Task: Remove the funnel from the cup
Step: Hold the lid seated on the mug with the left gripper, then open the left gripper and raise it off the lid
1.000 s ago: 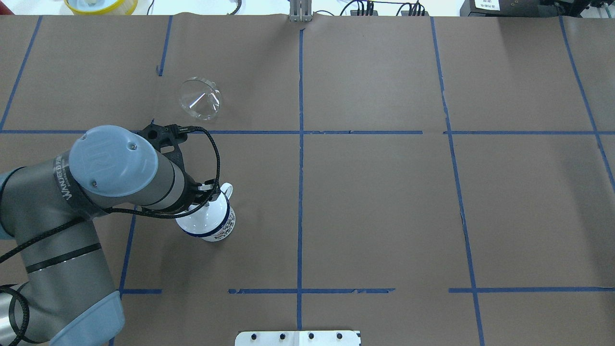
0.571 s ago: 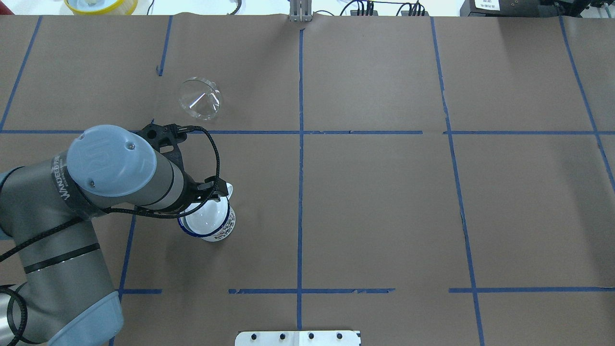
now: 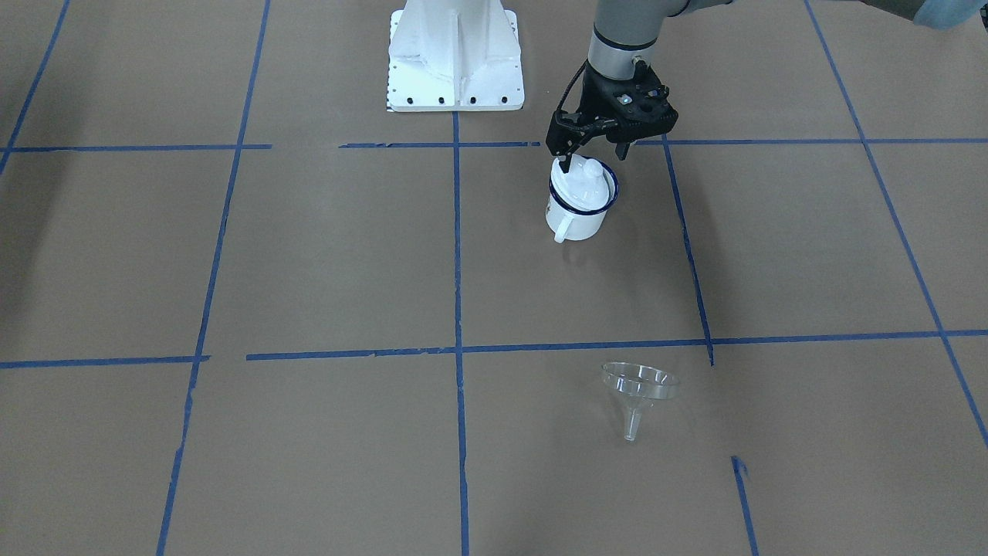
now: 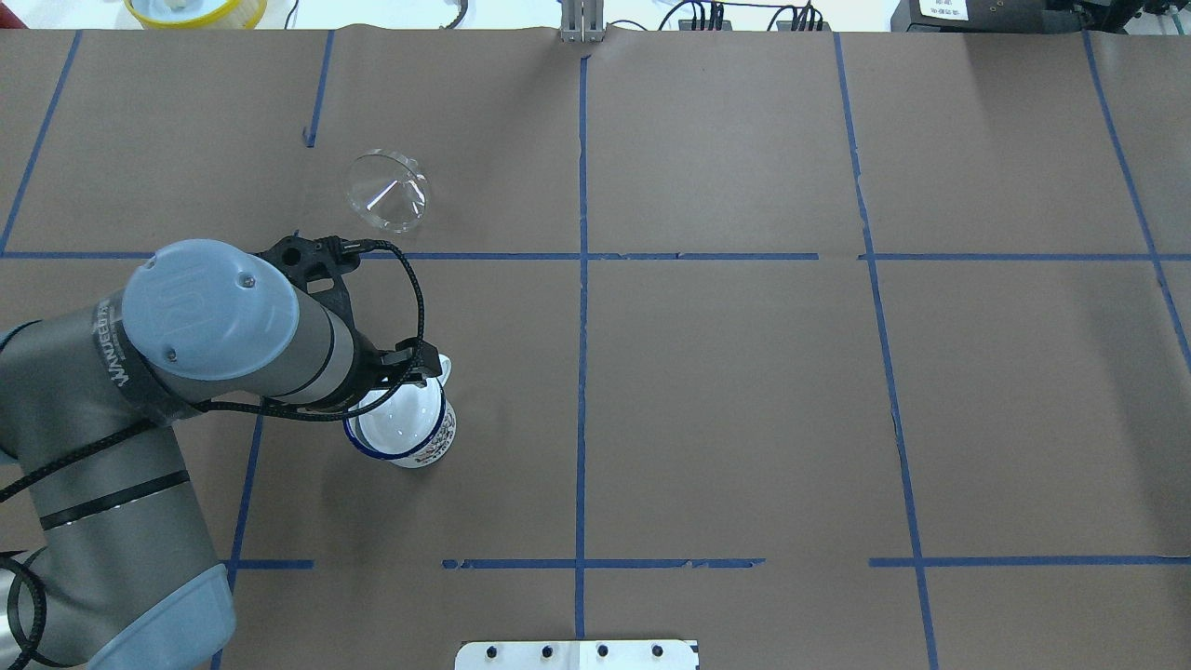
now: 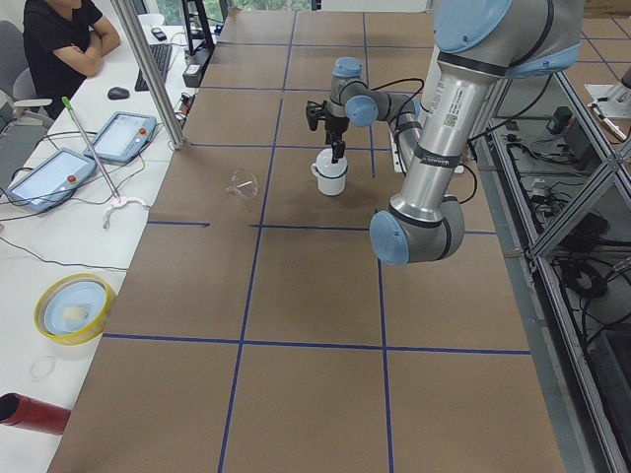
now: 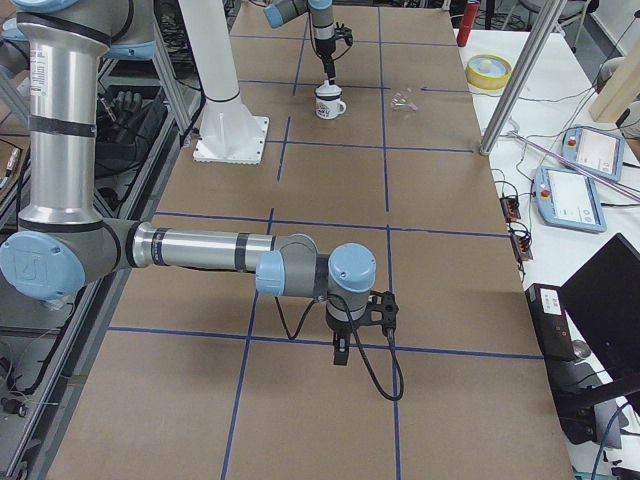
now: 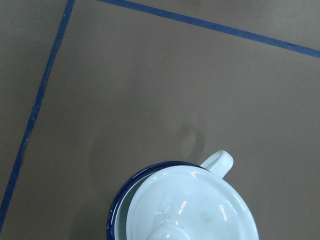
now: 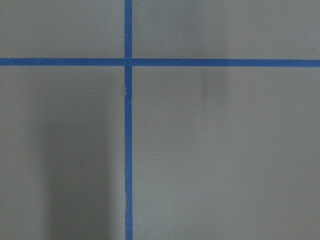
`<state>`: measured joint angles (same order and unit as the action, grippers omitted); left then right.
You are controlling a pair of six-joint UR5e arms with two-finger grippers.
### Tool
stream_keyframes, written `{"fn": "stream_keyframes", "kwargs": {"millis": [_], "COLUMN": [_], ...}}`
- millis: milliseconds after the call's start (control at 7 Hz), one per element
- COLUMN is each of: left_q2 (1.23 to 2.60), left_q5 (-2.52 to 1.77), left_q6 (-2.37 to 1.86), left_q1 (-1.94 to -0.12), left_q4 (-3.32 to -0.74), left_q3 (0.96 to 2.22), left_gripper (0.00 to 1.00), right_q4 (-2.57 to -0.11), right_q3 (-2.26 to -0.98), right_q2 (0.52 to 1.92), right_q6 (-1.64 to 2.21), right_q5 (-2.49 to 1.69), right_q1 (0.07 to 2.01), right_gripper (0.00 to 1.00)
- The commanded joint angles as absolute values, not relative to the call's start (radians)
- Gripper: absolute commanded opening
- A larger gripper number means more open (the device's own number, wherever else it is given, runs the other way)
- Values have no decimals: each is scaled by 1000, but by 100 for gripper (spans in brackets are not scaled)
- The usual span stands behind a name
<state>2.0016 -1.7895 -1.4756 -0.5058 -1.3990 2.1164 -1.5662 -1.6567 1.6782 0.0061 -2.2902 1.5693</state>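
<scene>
White enamel cup (image 3: 575, 220), blue rim; knobbed white lid (image 3: 588, 181) tilted inside. Left gripper (image 3: 593, 157) just above cup, fingers (image 3: 566, 161) wide apart, gripping nothing. Clear conical funnel (image 3: 641, 384) on worktop (image 3: 347, 270), well apart from cup. Right gripper (image 6: 340, 352): fingers wide apart.

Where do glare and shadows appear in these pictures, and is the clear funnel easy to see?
Overhead exterior: the funnel is faint against the brown paper, with one bright glare streak. Left wrist-mounted: small highlights on the lid on the cup. Right wrist-mounted: a soft shadow band at left, no glare.
</scene>
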Motion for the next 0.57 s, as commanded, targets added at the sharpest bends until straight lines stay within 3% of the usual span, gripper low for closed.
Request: {"fn": "stream_keyframes", "kwargs": {"millis": [0,429], "left_q2": [2045,2069], "left_q5": [-1793,-1795], "left_q6": [-1491,-1509], "left_q1": [-511,-505], "left_q4": [-1397,-1423], "left_q3": [2137,2115], "left_gripper": [100,100], "right_q4": [-1566,-1566], "right_q3": [-1657,-1657], "right_q2": [1678,1678], "right_q6": [6,6], "right_q5": [-2290,-2290], "right_q1": [1569,1569], "right_gripper": [100,100]}}
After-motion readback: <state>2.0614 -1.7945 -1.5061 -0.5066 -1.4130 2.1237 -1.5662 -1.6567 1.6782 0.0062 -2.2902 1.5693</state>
